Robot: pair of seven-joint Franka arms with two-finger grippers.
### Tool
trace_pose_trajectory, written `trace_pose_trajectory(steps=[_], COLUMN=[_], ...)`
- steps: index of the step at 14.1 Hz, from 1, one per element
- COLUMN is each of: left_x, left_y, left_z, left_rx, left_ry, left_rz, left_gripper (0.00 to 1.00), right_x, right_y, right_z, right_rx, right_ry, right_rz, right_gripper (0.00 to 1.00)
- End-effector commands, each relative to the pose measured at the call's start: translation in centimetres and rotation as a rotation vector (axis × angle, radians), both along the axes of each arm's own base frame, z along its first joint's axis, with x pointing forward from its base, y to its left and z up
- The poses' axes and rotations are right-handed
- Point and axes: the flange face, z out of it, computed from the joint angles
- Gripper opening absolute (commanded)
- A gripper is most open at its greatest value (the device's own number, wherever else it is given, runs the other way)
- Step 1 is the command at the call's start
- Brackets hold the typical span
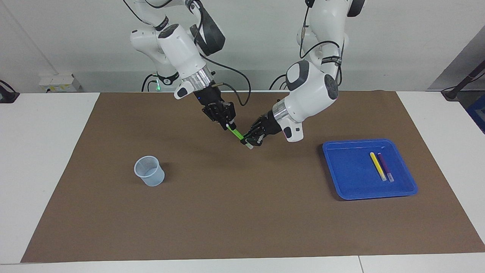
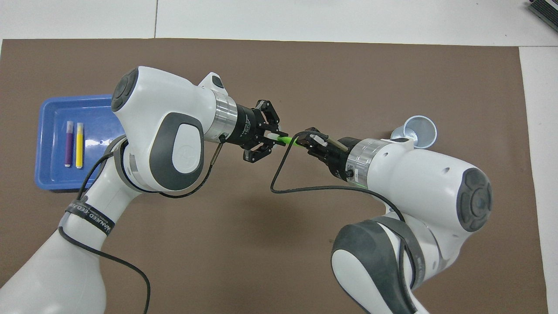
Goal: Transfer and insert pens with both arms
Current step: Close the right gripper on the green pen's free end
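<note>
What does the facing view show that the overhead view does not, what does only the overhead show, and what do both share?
Facing only: the wall and the whole cup. Overhead only: a dark object at the picture's edge; there the right arm hides part of the cup. Both: the green pen between the left tool, shut on it, and the right tool; the yellow pen and purple pen in the blue tray.

A white table (image 1: 45, 159) carries a broad brown mat (image 1: 235, 212), and on that mat stand a pale translucent cup (image 1: 149, 171) toward the right arm's end and a blue tray (image 1: 348, 170) toward the left arm's end, well apart.
</note>
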Motion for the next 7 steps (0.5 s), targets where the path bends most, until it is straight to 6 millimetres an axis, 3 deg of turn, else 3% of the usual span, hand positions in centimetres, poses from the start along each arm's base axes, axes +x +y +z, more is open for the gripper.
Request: trace_pose_trajectory(steps=[1, 4, 6, 7], left_x=[-0.61, -0.58, -0.53, -0.55], left_y=[0.44, 0.43, 0.51, 0.52], left_z=[0.42, 0.49, 0.49, 0.42], left_rx=[-0.011, -0.011, -0.011, -0.011], left_ry=[0.013, 0.013, 0.013, 0.015], left_rz=[0.018, 0.019, 0.02, 0.021], left_gripper=[0.0, 0.0, 0.0, 0.0], right_x=[0.3, 0.3, 0.3, 0.3], right_y=[0.06, 0.06, 0.06, 0.06], right_z=[0.19, 0.19, 0.19, 0.19], right_rx=[-0.013, -0.014, -0.014, -0.014], right_ry=[0.001, 0.0, -0.001, -0.001], right_rz=[0.02, 0.021, 0.023, 0.023], right_gripper=[0.29, 0.18, 0.0, 0.0])
